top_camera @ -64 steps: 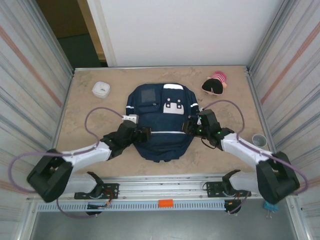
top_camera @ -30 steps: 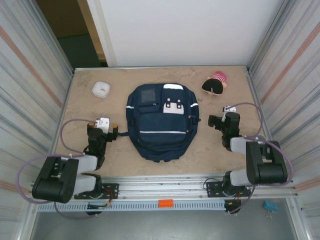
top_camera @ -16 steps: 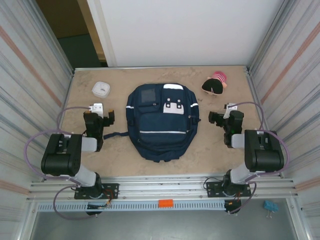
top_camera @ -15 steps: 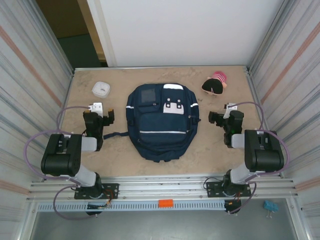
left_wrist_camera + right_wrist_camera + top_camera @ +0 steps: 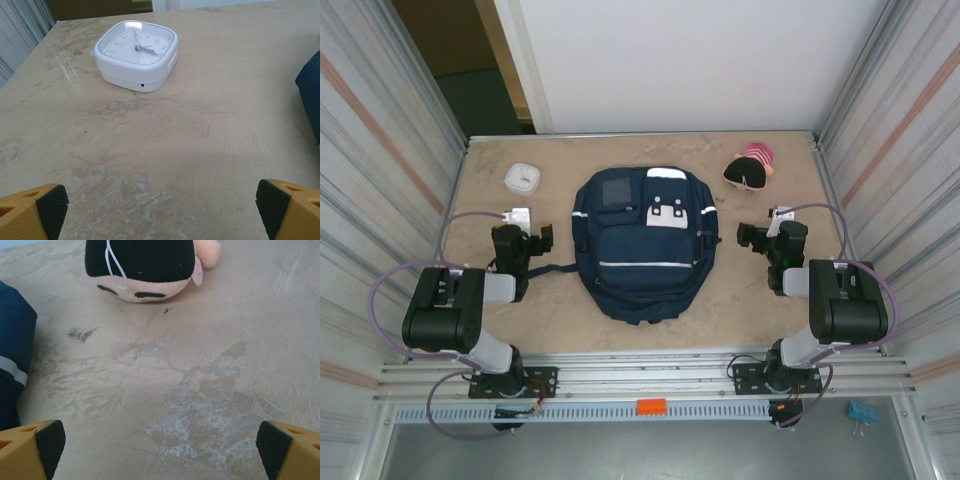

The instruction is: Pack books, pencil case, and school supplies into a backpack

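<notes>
Top external view: the backpack (image 5: 645, 245) lies flat at the middle of the desk (image 5: 750, 305), its grey pocket and white patches facing up and toward the far edge. A dark strap trails off its left side onto the bare surface. Open strips of desk run along both of its sides and along the near edge in front of it.

The left tool (image 5: 528, 234) sits over the strip between the backpack and the left edge, its arm folded back close to its base. Its yellow, black-padded fingers (image 5: 47, 205) stand wide apart with nothing between them, bare desk below. Ahead of it, near the far left corner, rests a white square clock (image 5: 136, 54), well apart from the backpack.

The right tool (image 5: 760, 238) sits over the matching strip near the right edge, likewise spread wide and holding nothing. Ahead of it, near the far right corner, lies a round plush toy (image 5: 145, 265) with a black top, a pale face and a white cord. Ribbed metal walls close the left and right edges; a white panel closes the far edge.
</notes>
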Controlling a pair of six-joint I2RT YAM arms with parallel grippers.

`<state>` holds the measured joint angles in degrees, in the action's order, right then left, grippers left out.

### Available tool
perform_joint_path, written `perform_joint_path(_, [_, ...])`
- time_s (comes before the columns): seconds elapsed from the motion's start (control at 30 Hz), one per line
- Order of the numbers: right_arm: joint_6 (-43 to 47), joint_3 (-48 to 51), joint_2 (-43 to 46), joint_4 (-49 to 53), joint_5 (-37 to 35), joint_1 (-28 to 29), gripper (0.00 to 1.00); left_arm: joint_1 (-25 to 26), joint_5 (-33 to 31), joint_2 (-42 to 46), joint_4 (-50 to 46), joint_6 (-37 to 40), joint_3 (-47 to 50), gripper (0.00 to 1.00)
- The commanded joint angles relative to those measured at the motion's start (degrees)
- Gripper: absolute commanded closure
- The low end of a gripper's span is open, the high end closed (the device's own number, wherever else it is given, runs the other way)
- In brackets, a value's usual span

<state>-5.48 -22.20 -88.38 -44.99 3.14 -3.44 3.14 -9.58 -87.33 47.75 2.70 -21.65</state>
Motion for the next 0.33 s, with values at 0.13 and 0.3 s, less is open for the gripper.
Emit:
perform_joint_path(0.13, [0.6, -1.2, -0.2, -1.2, 0.7, -0.1, 0.01, -0.1, -0.4, 0.5, -0.2, -0.9, -0.9, 0.01])
perform_joint_path(0.3, [0.6, -1.2, -0.2, -1.2, 0.8, -0.1, 0.01, 0.0, -0.4, 0.7, 0.0, -0.9, -0.7, 0.01])
